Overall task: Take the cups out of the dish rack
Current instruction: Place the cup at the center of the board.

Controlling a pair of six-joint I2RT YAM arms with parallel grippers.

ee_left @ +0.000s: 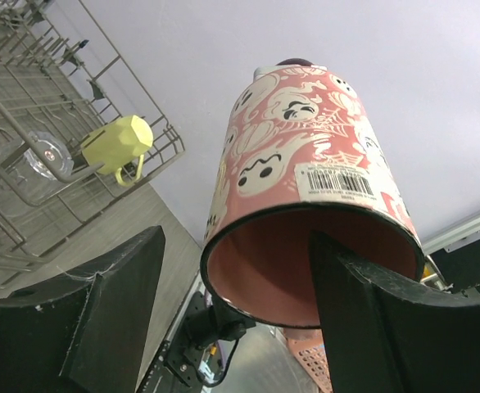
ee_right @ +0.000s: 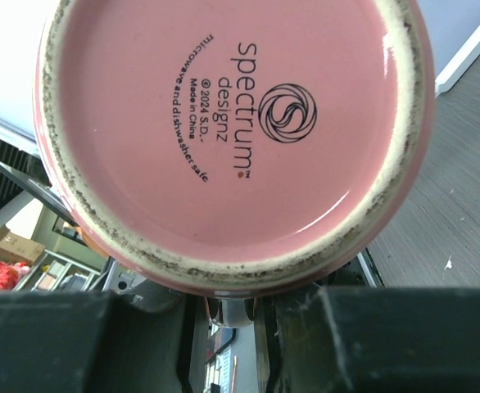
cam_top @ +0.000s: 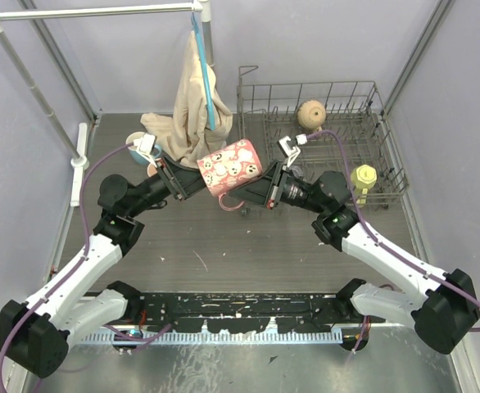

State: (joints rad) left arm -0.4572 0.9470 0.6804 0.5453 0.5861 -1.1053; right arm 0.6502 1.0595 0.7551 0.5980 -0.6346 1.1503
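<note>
The pink mug (cam_top: pixel 230 168) with white figures hangs on its side just left of the dish rack (cam_top: pixel 322 84). Its long axis is roughly level, mouth toward the left gripper (cam_top: pixel 194 183) and base toward the right gripper (cam_top: pixel 256 192). The right gripper clamps the mug low, apparently at the handle. The left gripper is spread wide, one finger at the mouth.

The pink ceramic mug with white ghost figures (ee_right: pixel 224 123) overfills my right wrist view, its base cut by the top edge. From above, a light blue mug (cam_top: pixel 135 139) sits half hidden behind the left gripper. In my left wrist view, a clear glass (ee_left: pixel 39 160) blurs behind the grey wire dish rack (ee_left: pixel 27 82).
</note>
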